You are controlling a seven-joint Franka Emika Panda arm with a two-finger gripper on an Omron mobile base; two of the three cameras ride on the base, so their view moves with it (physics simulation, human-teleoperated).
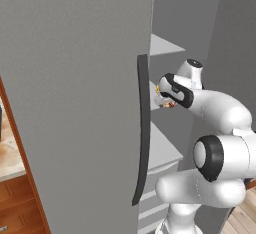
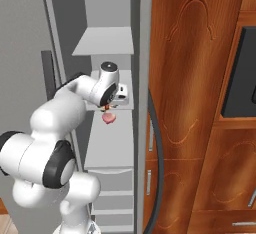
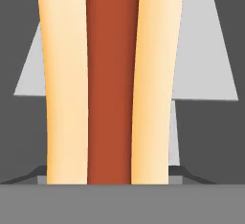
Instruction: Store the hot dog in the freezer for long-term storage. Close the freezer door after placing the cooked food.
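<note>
A pink food item (image 2: 108, 118) lies on the shelf (image 2: 111, 143) below my gripper (image 2: 111, 106), inside the freezer (image 2: 107, 43). My fingers clamp the hot dog (image 3: 111, 82), its long axis running across them.

So the open tall flat-grey freezer (image 2: 60, 8) has plain grey inner shelves stacked up its compartment: an upper shelf (image 2: 102, 42), a middle shelf (image 2: 122, 103) and a wider lower shelf (image 2: 107, 148), with grey drawers (image 2: 112, 180) below that. A small round pink food item (image 2: 108, 118) shows just over the back of the lower shelf, though whether it's resting on it is hard to tell.
</note>
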